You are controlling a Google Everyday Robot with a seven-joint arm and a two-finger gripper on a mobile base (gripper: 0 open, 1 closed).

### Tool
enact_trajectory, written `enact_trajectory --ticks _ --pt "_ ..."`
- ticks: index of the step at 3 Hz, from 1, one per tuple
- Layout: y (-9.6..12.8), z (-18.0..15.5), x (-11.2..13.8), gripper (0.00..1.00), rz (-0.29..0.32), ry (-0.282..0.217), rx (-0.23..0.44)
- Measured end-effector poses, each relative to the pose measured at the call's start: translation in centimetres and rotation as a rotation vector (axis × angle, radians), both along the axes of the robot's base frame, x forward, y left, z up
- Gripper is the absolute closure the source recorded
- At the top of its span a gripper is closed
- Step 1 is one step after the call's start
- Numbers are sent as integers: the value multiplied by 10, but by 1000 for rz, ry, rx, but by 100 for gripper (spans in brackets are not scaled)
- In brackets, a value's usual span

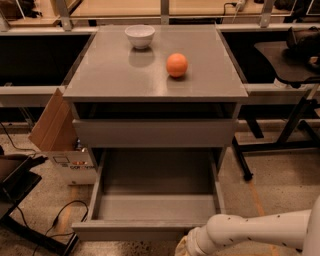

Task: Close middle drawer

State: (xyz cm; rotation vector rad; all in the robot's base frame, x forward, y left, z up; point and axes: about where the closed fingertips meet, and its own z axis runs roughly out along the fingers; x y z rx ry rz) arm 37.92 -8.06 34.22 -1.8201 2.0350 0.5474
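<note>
Grey cabinet point(155, 132) at centre of view, seen from the front and above. On its grey tabletop point(110, 75): white bowl point(139, 36) near the back edge, upright; orange point(177, 65) to the right of it and nearer the front, apart from the bowl; faint reflections of both on the smooth top. Below the tabletop, a dark gap, then a plain grey front without handle. Lower down, middle drawer point(156, 207) pulled far out toward the camera, bare grey inside, front lip close to the bottom edge of view. White speckled arm point(255, 230) entering from the bottom right, reaching left toward that front lip. Gripper point(186, 247) at the bottom edge, just in front of the drawer's front and right of its middle, mostly cut off; open or closed: cannot tell; contact with the drawer: cannot tell. Left of the cabinet, open cardboard box point(52, 125) leaning against its side. Black cable point(65, 212) looped on the speckled floor point(270, 175). Right side: black stand legs point(295, 125). Behind: dark benches and a wooden surface point(120, 7).
</note>
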Motion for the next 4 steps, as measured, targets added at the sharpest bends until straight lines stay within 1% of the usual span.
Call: enact_trajectory --ticks 1,3,4 --pt "8 -6 28 100 0 -12 19" --pt "8 6 93 100 -34 -74 32" --pt "8 6 93 100 -34 -74 32"
